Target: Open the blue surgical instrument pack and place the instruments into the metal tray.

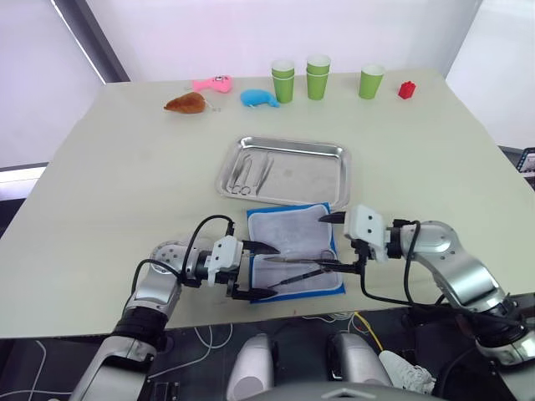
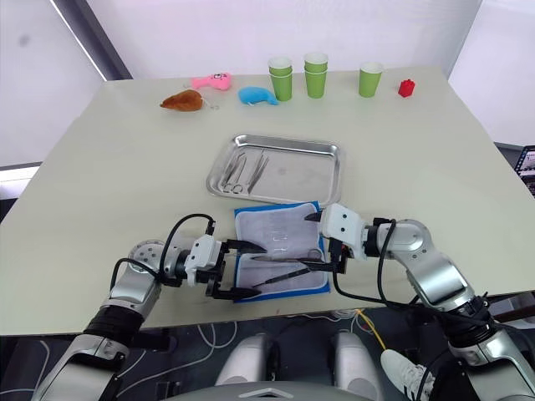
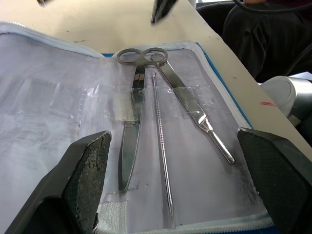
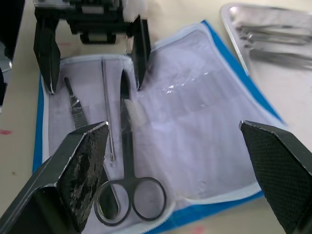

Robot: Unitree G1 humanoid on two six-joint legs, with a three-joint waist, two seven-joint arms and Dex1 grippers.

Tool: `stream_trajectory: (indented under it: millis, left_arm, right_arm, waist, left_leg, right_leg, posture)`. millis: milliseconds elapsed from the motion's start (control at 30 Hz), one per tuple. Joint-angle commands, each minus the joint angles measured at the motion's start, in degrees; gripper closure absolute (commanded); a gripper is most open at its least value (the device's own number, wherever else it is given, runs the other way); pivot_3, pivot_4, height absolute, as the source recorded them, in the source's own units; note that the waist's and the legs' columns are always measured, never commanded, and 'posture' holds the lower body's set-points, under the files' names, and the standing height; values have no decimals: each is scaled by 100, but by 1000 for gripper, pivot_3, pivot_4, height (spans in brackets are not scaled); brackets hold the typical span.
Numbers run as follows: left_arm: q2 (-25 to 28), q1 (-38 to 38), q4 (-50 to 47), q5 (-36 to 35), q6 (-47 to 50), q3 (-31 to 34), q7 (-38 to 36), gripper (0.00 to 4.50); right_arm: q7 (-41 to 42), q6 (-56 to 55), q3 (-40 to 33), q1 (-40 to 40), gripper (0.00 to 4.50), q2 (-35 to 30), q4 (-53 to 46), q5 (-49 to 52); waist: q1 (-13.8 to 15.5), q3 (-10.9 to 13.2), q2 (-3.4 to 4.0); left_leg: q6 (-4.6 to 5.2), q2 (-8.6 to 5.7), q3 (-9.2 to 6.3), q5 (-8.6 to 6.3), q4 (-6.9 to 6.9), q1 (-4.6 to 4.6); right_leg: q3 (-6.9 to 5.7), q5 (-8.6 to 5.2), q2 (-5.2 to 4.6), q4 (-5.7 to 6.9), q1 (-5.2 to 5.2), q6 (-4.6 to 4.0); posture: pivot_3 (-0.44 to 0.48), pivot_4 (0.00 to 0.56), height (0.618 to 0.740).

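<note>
The blue surgical instrument pack (image 1: 288,230) lies open at the near table edge, pale lining up, just in front of the metal tray (image 1: 311,177). Scissors (image 3: 132,105), a thin probe (image 3: 161,161) and a flat scalpel-like handle (image 3: 194,108) lie side by side on the lining's near half. Two or three silvery instruments (image 1: 251,171) rest in the tray's left end. My left gripper (image 1: 270,271) is open at the pack's left edge, its fingers straddling the instruments' tips. At the pack's right edge my right gripper (image 1: 328,243) is open, by the scissors' rings (image 4: 131,197).
Along the far edge stand green paper cups (image 1: 317,77), a red block (image 1: 406,89), a blue plush toy (image 1: 259,98), a pink toy (image 1: 212,83) and a brown toy (image 1: 185,103). The table's front edge (image 1: 292,313) runs just below the pack, with cables beneath.
</note>
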Motion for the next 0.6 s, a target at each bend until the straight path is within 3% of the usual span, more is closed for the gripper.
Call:
stream_trajectory:
  millis: [33,600]
  left_arm:
    - [67,265,198,307,214,-236,64,124]
    - [88,360,-35,292,347,-274,120,124]
  right_arm:
    - [-155,-168,114,-93,0,23,50,-366]
    - [108,306,346,-316,0,81,247,-614]
  waist:
    - [-3,0,0]
    - [-10,-1,-2]
  left_leg:
    - [0,0,1,0,0,0]
    - [0,0,2,0,-1,-1]
  right_leg:
    - [1,0,0,0,0,0]
    - [2,-1,0,-2,-1,0]
  posture:
    - [0,150,739]
    - [0,150,739]
